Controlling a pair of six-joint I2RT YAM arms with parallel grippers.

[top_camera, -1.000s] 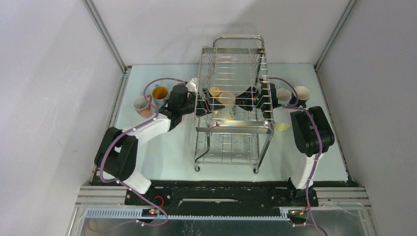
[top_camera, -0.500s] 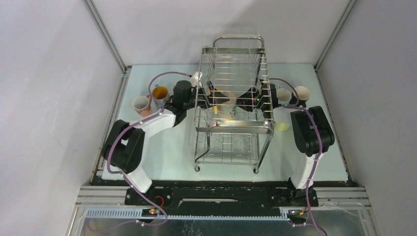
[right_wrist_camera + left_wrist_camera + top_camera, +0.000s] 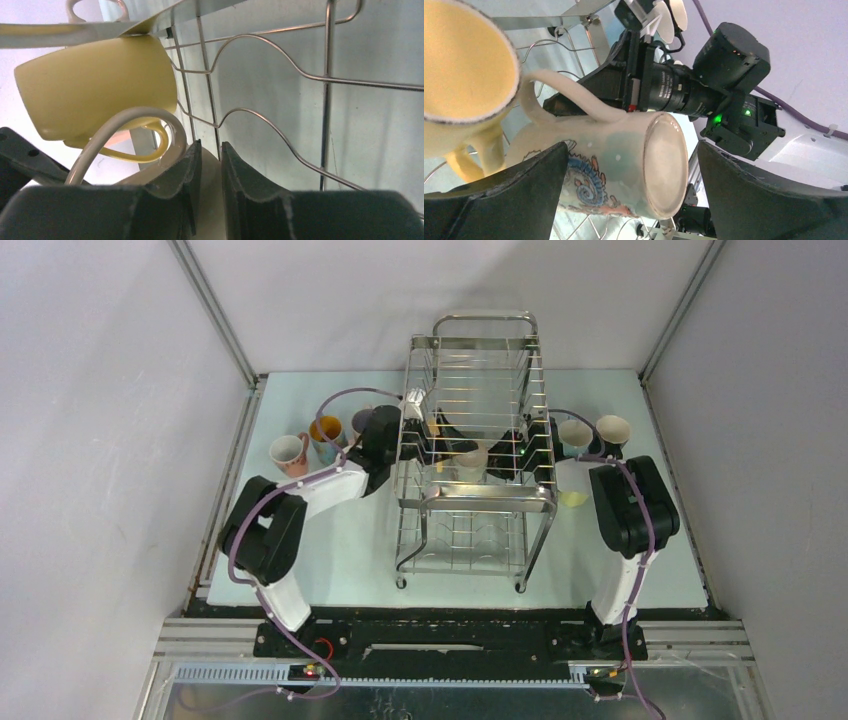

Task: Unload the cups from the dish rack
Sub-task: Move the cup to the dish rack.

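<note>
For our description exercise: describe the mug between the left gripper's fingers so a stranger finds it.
Find the chrome dish rack mid-table. Inside it, pick the pale mug painted with blue and red swirls, not the plain yellow mug beside it.

2 black-and-white arms (image 3: 620, 510), purple cables (image 3: 340, 400) looped alongside (green LEDs (image 3: 716, 119) glowing).

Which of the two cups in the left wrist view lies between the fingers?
The pale cup with the blue-and-orange swirl, on its side, base toward the camera. The plain yellow cup sits off to one side, base toward the camera.
</note>
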